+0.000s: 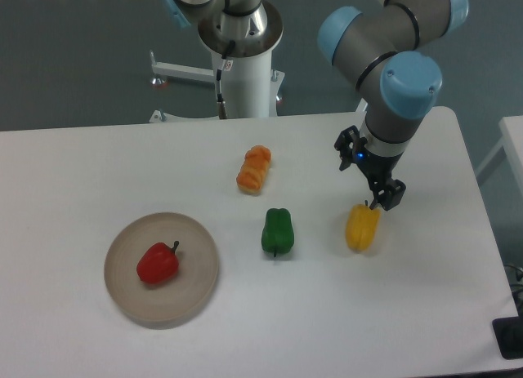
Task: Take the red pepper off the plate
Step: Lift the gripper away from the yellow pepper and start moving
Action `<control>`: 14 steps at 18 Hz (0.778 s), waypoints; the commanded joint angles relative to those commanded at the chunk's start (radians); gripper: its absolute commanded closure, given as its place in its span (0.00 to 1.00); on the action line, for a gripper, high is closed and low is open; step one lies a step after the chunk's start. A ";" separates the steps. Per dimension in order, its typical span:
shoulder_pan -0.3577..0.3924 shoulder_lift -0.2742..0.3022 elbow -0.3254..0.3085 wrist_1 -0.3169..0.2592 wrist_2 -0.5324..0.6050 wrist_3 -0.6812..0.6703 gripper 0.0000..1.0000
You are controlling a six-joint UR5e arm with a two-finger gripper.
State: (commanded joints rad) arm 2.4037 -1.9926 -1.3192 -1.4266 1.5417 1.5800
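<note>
Jaws of the gripper (pixel 377 200) are being held just above the yellow pepper (pixel 361 227) at right; they are fully open. At lower left, the red pepper (pixel 158 264) is lying on the plate (pixel 196 292).

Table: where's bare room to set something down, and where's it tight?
Free: the whole front strip right of the plate, below the green pepper and yellow pepper; also the back-left area left of the orange pepper. Crowded: the middle, and around the hand over the yellow pepper. The red pepper takes the plate's centre.
</note>
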 joint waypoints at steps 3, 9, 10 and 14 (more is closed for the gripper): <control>-0.006 -0.002 -0.002 0.000 0.002 -0.011 0.00; -0.009 -0.005 -0.011 0.029 -0.037 -0.057 0.00; -0.015 -0.005 -0.012 0.029 -0.060 -0.066 0.00; -0.113 0.002 -0.006 0.040 -0.086 -0.257 0.00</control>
State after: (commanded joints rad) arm 2.2906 -1.9911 -1.3254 -1.3868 1.4557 1.3228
